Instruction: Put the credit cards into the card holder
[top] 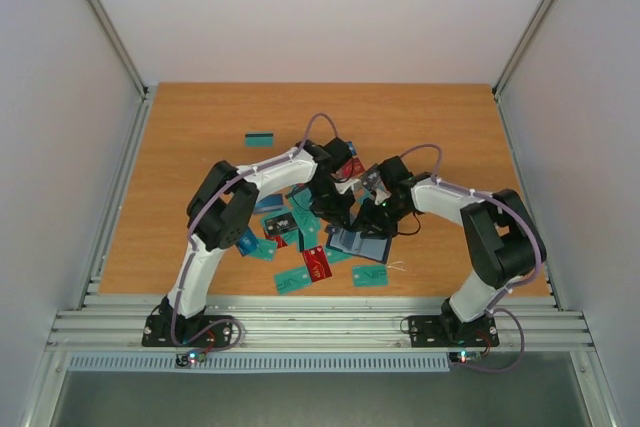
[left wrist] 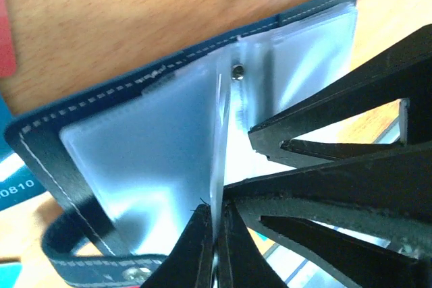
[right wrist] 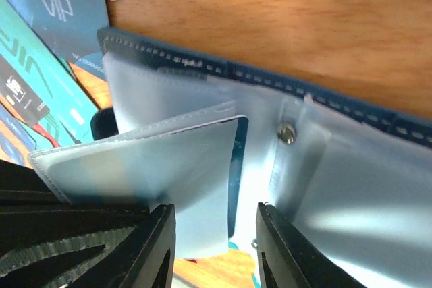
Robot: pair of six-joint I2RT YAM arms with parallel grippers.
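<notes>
1. Lone teal card [top: 260, 137] lies on the table [top: 200, 127], toward the back, left of centre, apart from the rest.
2. Credit cards [top: 300, 222] lie scattered mid-table, left of centre, overlapping, at mixed angles; a red one [top: 317, 265] lies nearer the front edge.
3. Left gripper [left wrist: 216, 210]: jaws closed, pinching the edge of one clear sleeve [right wrist: 155, 160], which is lifted off the stack.
4. Card holder [top: 362, 245] lies open just right of the pile, inside up, with its long axis roughly left-right. Its clasp strap [left wrist: 81, 268] is at the left end.
5. Right gripper [right wrist: 214, 208]: jaws narrowly apart, straddling the lifted sleeve's free edge, with no grip seen.
</notes>
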